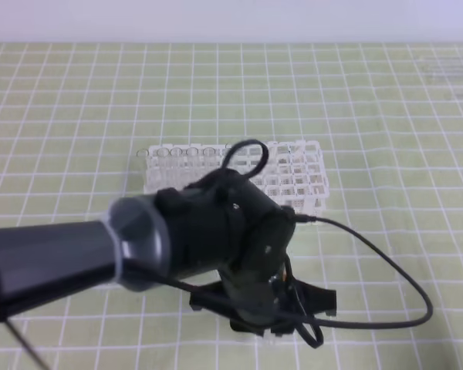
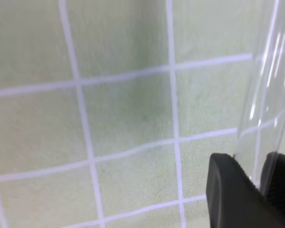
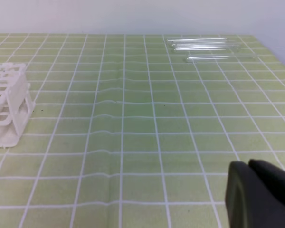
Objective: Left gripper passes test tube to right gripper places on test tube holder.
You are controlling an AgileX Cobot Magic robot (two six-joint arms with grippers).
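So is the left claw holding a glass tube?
Yes. The left gripper has a clear test tube between its black fingers.

Black tool [image 2: 258,178] fingers clamped on clear test tube [image 2: 266,95], green gridded mat [image 2: 123,109] beneath
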